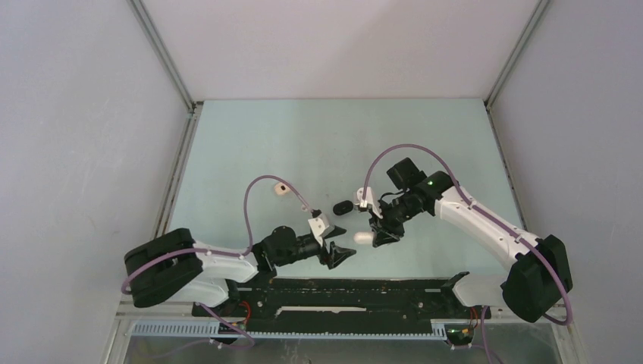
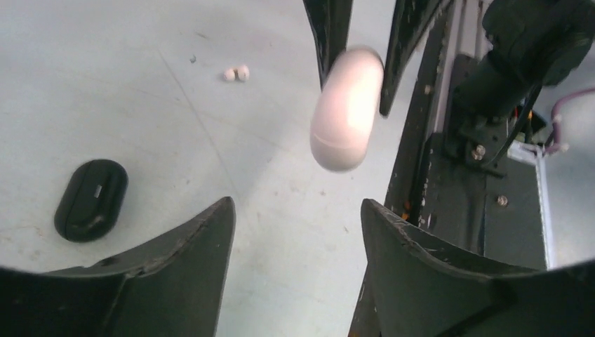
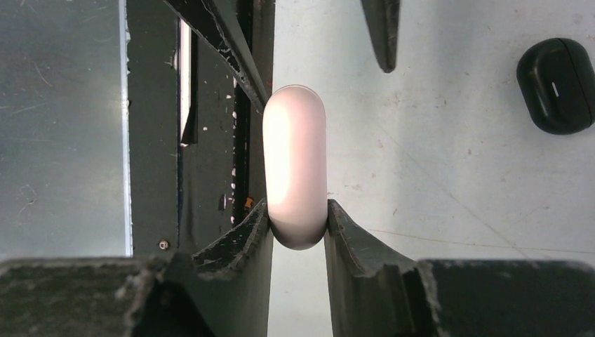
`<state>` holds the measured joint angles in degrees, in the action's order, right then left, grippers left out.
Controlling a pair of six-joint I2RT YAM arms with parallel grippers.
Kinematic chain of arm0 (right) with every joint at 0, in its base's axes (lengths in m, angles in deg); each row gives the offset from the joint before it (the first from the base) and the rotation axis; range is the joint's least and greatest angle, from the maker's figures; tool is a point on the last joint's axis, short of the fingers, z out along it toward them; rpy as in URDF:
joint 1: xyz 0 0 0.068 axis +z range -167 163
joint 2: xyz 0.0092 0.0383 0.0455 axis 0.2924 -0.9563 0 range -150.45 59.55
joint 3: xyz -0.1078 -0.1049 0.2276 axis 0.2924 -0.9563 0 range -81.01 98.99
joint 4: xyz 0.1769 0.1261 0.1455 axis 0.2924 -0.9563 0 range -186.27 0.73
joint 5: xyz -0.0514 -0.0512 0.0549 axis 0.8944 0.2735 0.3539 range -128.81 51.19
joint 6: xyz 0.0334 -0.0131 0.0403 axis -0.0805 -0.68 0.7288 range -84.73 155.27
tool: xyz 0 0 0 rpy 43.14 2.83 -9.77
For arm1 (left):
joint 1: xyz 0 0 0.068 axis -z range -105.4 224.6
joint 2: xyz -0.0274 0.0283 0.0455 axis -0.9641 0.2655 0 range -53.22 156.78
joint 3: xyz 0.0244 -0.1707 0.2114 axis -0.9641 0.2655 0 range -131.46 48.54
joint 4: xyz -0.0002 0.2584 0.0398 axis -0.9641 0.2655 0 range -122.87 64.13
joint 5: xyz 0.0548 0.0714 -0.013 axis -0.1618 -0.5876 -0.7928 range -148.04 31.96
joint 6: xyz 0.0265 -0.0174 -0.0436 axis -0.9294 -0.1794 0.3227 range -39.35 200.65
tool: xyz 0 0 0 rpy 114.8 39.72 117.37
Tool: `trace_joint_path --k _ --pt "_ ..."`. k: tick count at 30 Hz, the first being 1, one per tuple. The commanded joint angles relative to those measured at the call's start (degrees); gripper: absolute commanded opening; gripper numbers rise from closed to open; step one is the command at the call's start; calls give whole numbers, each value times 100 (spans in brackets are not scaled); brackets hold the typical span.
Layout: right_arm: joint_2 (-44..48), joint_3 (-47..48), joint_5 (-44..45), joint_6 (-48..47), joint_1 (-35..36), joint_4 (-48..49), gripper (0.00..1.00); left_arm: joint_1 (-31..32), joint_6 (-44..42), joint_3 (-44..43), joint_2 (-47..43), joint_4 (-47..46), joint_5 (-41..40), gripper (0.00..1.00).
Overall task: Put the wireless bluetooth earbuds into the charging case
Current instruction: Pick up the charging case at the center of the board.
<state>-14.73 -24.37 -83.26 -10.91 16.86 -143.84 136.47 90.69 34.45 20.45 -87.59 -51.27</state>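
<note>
Our right gripper (image 3: 298, 214) pinches the pale pink charging case (image 3: 295, 154) by one end, its jaws narrowly apart. Our left gripper (image 2: 298, 210) gapes wide and holds nothing. In the left wrist view, two pink earbuds (image 2: 236, 73) lie at ten o'clock from that case, and a black case (image 2: 91, 200) at eight.

fig. 1, my rig as i see it remotely. left arm (image 1: 220, 262) and right arm (image 1: 485, 224): white link shells, black joint housings, one purple cable (image 1: 254, 189) along each. a green light (image 1: 430, 182) glows on the right arm's wrist housing. the left gripper (image 2: 297, 203) has black, wedge-shaped fingers (image 2: 182, 267) with chipped, scuffed edges.
</note>
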Motion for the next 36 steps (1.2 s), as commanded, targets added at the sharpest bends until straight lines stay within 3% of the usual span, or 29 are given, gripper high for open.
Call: trace_joint_path --k 1,9,28,36 --pt "63 228 250 -118 93 62 10 27 -451 64 474 -1072 574 69" --pt "-110 232 572 -120 319 104 9 27 -295 174 913 -2118 897 60" --pt "-139 228 577 -45 464 157 9 27 77 -4 1508 -2711 1314 43" --pt "-162 233 582 -24 485 161 10 19 103 0 1511 -2742 1281 43"
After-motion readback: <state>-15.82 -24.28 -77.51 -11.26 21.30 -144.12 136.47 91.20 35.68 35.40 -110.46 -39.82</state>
